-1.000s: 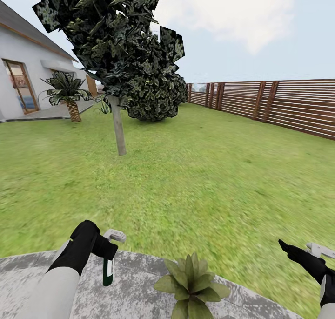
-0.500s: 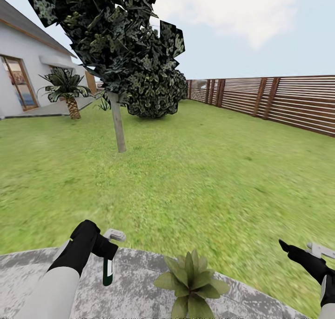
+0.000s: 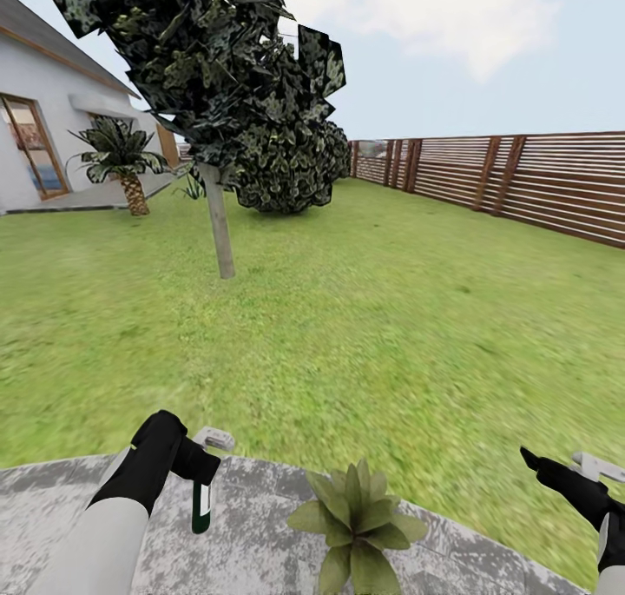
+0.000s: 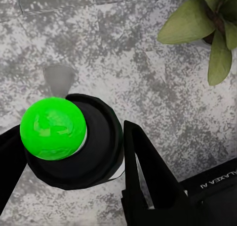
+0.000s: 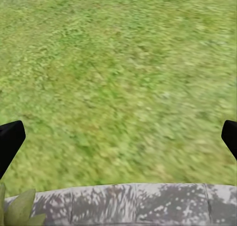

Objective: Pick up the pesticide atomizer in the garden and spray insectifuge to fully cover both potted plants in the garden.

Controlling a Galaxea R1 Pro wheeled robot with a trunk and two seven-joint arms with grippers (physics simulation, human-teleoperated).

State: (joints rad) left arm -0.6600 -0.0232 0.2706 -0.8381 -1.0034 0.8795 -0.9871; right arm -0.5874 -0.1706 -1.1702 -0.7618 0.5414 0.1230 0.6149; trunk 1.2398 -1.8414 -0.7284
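Left hand [image 3: 201,466] clamped on bottle [image 3: 201,506], long axis vertical, hanging below the hand, plant [image 3: 354,522] beside. Right hand [image 5: 118,137] spread wide, empty.

- A dark-leaved tree [image 3: 213,65] stands on a thin pale trunk.
- Behind it, a round dark bush [image 3: 286,174] sits on the grass.
- A white house [image 3: 39,109] with a wood-framed glass door [image 3: 30,143] stands far off to the left.
- A small palm [image 3: 121,156] grows beside the house's paved strip.
- Pale blue sky with a white cloud [image 3: 434,13] hangs overhead.
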